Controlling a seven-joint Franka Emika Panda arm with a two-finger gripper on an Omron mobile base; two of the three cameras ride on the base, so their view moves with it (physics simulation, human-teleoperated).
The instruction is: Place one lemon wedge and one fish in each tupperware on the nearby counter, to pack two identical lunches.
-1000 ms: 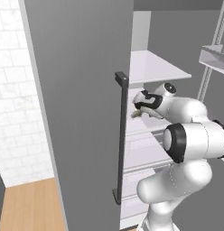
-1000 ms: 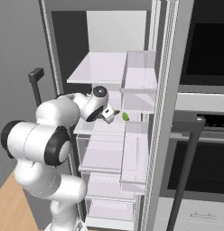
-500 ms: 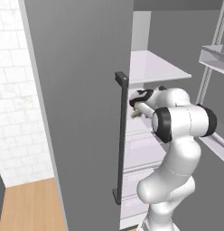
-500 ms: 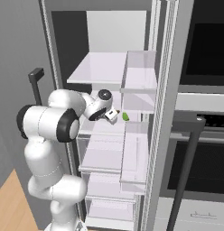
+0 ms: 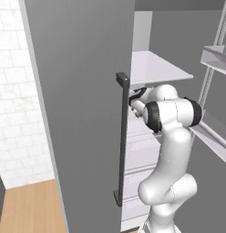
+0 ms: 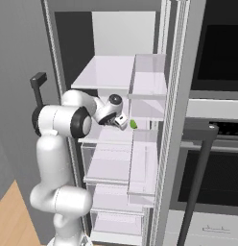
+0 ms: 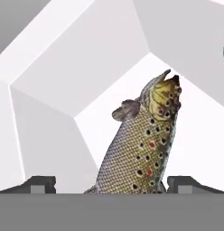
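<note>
Pincer (image 7: 105,187) spread wide inside the open fridge, fingertips (image 7: 39,184) standing either side of the fish (image 7: 143,149), nothing gripped yet. Fish lying on the white fridge shelf (image 7: 77,58), spotted back uppermost, stretching away from between the tips toward the back wall. From the right base view, pincer (image 6: 120,122) reaching in at mid-height over the shelf (image 6: 111,134), with a lemon wedge (image 6: 133,124) resting just beside it toward the inner bins. Edge of something green, probably that wedge, at the right border of the hand view. From the left base view, arm (image 5: 172,113) bent in past the door handle (image 5: 121,141).

Judged progress: early. No tupperware or tabletop in sight, so packing cannot be confirmed. Step in hand appears to be closing on the fish; carrying out and placing remain.
</note>
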